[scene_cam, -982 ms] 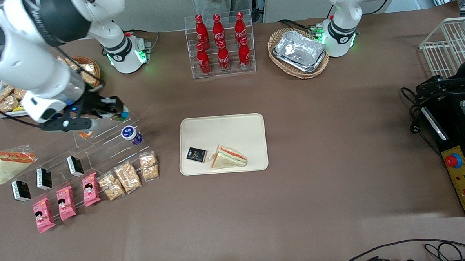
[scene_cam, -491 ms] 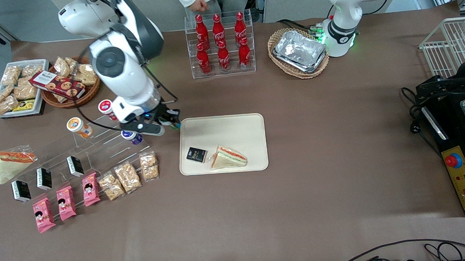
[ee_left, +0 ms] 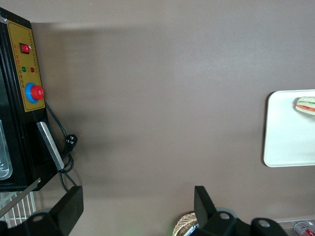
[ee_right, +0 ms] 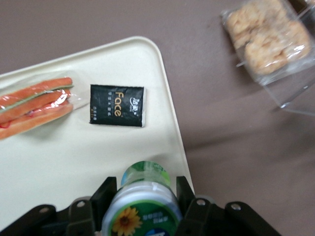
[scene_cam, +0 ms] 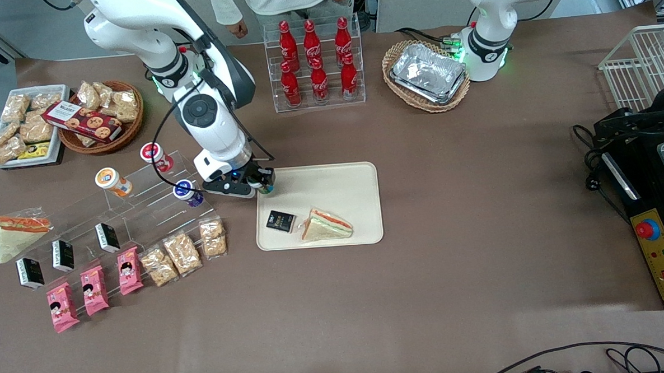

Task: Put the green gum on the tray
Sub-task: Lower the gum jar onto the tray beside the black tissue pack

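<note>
Right wrist view: gripper (ee_right: 145,206) clamps the green gum (ee_right: 142,206) upright, directly above the tray (ee_right: 64,162) edge.

Setting: robotics lab staged as a snack counter. Brown-covered table (scene_cam: 426,294); acrylic rack of red cola bottles (scene_cam: 314,61); tiered clear display stand (scene_cam: 137,209) with packaged snacks; control box with red emergency stop button (scene_cam: 646,229); trailing cables (scene_cam: 592,167)

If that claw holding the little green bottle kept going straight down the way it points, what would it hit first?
Probably the tray: the gripper, shut on the green gum, hangs over a bare strip just inside its rim, though height is hard to judge.
</note>
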{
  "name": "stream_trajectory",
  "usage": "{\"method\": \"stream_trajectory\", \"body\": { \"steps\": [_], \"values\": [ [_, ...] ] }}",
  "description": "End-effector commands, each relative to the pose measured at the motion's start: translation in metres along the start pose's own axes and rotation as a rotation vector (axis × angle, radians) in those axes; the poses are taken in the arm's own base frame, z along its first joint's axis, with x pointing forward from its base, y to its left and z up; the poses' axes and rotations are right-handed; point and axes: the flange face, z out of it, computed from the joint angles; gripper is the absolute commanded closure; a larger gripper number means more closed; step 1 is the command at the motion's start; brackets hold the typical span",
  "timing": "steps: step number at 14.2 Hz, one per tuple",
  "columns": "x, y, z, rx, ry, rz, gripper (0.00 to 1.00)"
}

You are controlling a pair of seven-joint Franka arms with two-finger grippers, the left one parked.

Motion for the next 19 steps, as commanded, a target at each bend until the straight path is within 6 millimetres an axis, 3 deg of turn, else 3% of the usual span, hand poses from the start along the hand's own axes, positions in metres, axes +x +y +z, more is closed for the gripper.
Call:
{"method": "stream_trajectory", "body": {
  "steps": [1,4,7,8,9,10,17,19],
  "values": [
    [-0.025,-0.011,0.042,0.009,0.020,0.022,0.58],
    [-0.041,-0.020,0.072,0.007,0.028,0.022,0.58],
    [-0.044,-0.021,0.075,0.004,0.026,0.020,0.58],
    [-0.045,-0.022,0.076,0.001,0.025,0.019,0.51],
    [-0.046,-0.021,0.078,-0.001,0.023,0.019,0.30],
    [-0.044,-0.020,0.079,-0.003,0.023,0.023,0.00],
    [-0.038,-0.017,0.073,-0.001,0.025,0.025,0.00],
    [-0.032,-0.016,0.055,0.010,0.029,0.020,0.00]
  ]
}}
